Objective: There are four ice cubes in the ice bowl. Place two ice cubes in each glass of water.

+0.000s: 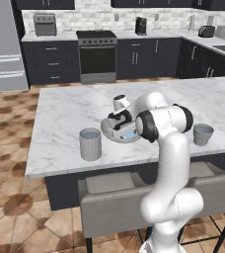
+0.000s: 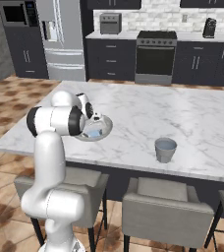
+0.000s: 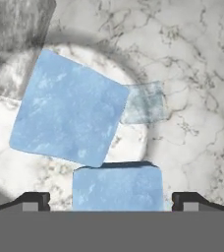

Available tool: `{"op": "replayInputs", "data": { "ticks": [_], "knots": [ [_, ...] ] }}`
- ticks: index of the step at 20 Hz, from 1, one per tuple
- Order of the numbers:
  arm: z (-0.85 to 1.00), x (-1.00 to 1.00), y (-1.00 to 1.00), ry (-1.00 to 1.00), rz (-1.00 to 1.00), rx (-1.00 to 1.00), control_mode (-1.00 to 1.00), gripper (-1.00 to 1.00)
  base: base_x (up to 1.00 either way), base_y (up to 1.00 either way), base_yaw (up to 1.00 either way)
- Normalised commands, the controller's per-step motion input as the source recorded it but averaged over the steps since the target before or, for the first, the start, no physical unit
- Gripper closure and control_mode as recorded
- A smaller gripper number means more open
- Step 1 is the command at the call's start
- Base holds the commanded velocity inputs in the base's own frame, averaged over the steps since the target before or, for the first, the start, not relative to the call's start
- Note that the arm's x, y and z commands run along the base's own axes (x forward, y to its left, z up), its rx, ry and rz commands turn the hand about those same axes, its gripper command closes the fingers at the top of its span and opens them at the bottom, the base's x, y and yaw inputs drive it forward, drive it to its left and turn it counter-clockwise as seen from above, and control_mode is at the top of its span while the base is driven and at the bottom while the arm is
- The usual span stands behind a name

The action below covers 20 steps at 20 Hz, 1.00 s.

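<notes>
Pale-blue translucent ice cubes (image 3: 70,115) fill the mottled ice bowl (image 3: 1,167); jaws spread wide.

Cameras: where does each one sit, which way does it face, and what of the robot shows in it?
Left base view: behind the arm on its left, looking forward and down over the marble island; arm rises lower right, gripper in the ice bowl.
Right base view: behind on the right; arm rises lower left, hiding part of the bowl.
Hand view: looks down into the bowl at ice cubes; fingertips at the bottom.
Shared: both base views show island, bowl and one glass of water.
</notes>
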Motion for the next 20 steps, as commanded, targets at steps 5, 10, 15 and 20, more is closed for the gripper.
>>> {"op": "replayInputs", "data": {
  "ticks": [5, 10, 15, 20],
  "knots": [
    [0.0, -0.24, -0.14, 0.0, 0.0, 0.0, -1.0, -1.0, 0.0, 0.0, 0.0],
    [-0.06, 0.0, -0.01, 0.0, 0.0, -0.03, -1.0, -1.0, 0.0, 0.0, 0.0],
    [-0.15, 0.0, 0.0, 0.0, 0.0, -0.03, -1.0, 1.0, 0.0, 0.0, 0.0],
    [-0.21, 0.0, 0.0, -0.04, 0.0, -0.01, -1.0, 1.0, 0.0, 0.0, 0.0]
  ]
}}
